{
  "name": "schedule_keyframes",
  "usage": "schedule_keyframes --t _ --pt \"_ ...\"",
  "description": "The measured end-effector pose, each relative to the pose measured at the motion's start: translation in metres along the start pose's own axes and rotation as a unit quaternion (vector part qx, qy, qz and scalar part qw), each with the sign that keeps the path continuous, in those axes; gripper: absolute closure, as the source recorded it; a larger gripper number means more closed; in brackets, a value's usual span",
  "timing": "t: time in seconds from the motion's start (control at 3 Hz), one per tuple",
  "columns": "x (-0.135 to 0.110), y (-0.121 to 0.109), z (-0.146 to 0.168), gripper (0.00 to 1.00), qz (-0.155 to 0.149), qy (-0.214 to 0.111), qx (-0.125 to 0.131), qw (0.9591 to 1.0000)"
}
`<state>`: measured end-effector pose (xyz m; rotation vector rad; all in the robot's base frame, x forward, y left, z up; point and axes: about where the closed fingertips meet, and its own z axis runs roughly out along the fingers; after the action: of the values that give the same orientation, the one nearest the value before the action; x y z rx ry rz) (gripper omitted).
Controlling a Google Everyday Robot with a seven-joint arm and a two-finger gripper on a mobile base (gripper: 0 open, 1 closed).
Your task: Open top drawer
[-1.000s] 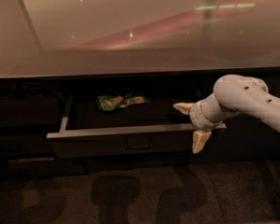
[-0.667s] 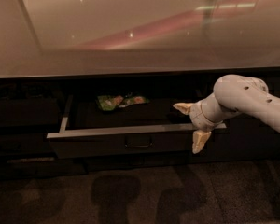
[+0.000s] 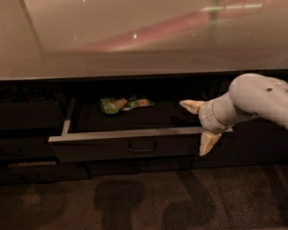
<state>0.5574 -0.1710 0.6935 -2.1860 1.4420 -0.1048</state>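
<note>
One camera view is all I have, so everything here comes from it. My gripper sits at the right end of the top drawer, and my pale arm reaches in from the right edge of the view. The two fingers are spread wide apart and hold nothing. The upper finger points left over the drawer's inside. The lower finger points down in front of the drawer's front panel, so the pale grey rim runs between them. I cannot tell whether either finger touches that rim.

The top drawer stands open, its long dark front drawn out from beneath the glossy countertop toward the camera. Its small dark bar handle sits at the middle of the front, well to the left of my gripper and untouched. The drawer's pale left side runs back into the shadow under the countertop.

Inside the drawer, two green packets lie near the back edge, left of the middle. The larger packet is on the left and the smaller packet is just beside it on the right.

To the left of the open drawer, narrower dark drawers sit further back in the cabinet face. Below everything lies a dark carpeted floor with blotchy shadows on it.
</note>
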Motion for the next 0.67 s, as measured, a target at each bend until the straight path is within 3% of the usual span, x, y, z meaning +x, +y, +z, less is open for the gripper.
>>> schedule_keyframes --t 0.33,0.67 --pt "-0.0340 -0.0089 -0.0621 0.00 -0.026 0.016 0.050 0.9983" --pt "-0.0356 -0.0110 -0.0707 0.00 -0.028 0.022 0.054 0.9979"
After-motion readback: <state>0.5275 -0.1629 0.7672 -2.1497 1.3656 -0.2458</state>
